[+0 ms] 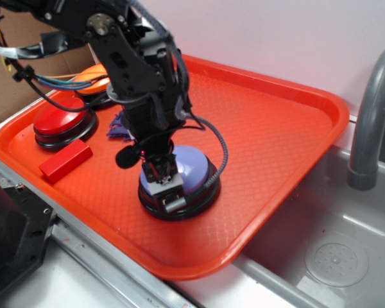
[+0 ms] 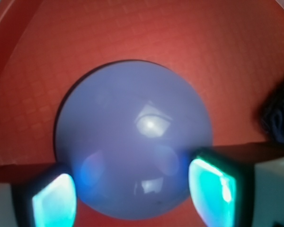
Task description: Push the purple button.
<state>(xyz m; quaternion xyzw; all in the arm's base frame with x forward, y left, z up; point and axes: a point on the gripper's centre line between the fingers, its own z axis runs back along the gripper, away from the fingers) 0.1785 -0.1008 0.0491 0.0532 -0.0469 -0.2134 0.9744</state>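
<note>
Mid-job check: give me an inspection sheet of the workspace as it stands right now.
Surface: orange tray beside a sink basin.
Job's things: purple button near the tray's front edge.
Clutter: red button, orange button, red block, dark purple cloth.
Grippers: gripper directly over the purple button's dome, jaws open; contact unclear.
Cables: black cable looping off the wrist; wire bundle behind.
Surroundings: grey faucet, cardboard box.

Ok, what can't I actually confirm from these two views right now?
- Contact between gripper and purple button: exterior, the arm covers it; wrist, too blurred.
- Orange button: exterior, partly behind the arm.
- Purple cloth beside the red button: partly hidden by the arm.
- Fingertips: wrist, cut off by the bottom edge.
</note>
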